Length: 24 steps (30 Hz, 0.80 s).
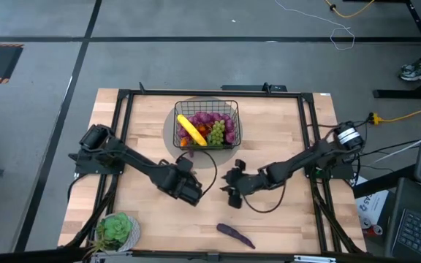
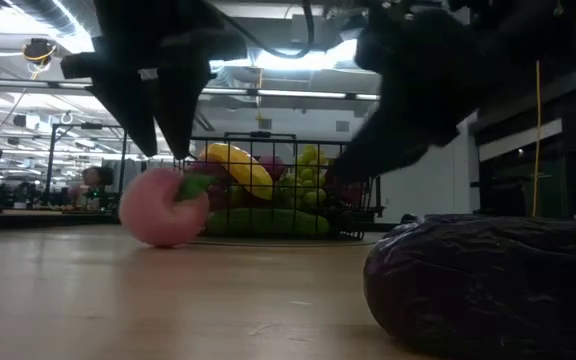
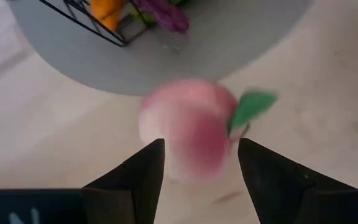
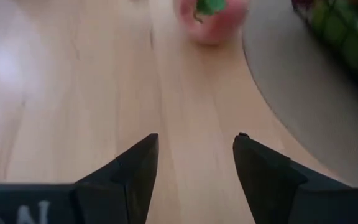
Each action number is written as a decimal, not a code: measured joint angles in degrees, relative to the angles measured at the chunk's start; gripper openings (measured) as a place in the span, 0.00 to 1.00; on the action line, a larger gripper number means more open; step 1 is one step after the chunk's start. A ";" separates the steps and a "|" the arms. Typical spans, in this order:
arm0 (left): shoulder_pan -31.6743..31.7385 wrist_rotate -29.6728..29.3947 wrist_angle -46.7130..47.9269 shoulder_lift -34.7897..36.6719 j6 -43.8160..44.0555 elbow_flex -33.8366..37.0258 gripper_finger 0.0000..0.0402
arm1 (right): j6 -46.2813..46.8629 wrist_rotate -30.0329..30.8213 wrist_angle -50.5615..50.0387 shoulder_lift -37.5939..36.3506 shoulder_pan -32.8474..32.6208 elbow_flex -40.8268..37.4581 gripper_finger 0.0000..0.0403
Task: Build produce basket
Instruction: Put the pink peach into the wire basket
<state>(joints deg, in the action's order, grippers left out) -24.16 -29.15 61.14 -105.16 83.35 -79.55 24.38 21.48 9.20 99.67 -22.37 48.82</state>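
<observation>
The black wire basket stands on a round grey disc at the table's far middle. It holds a yellow banana, purple grapes and green grapes. A pink peach with a green leaf rests on the table just off the disc's near edge. My left gripper is open just above it, one finger to each side, not touching. My right gripper is open and empty over bare wood, right of the peach. A purple eggplant lies near the front edge.
A green leafy plant in a pot stands at the near left corner. The eggplant fills the low view's near right. A black frame runs along the table's sides. Bare wood lies between the two grippers and the eggplant.
</observation>
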 joint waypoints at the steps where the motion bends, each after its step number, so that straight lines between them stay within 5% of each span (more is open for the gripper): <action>1: 0.31 -0.24 0.02 0.00 -0.37 0.00 0.50 | -0.70 0.81 2.85 1.17 0.00 0.02 0.52; 6: 1.29 -0.35 2.14 0.00 -1.18 0.00 0.50 | -3.66 4.31 13.16 7.02 0.00 0.36 0.52; 17: 0.97 3.89 13.92 0.02 8.98 1.34 0.50 | -4.85 4.52 13.32 13.77 0.49 9.16 0.52; 24: 2.23 3.53 12.88 -0.08 10.17 5.25 0.50 | -8.95 12.43 13.27 15.74 1.62 12.54 0.52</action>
<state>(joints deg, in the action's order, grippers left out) -21.93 -25.62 74.03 -105.24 93.52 -74.30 15.44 33.91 22.47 115.41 -20.75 61.36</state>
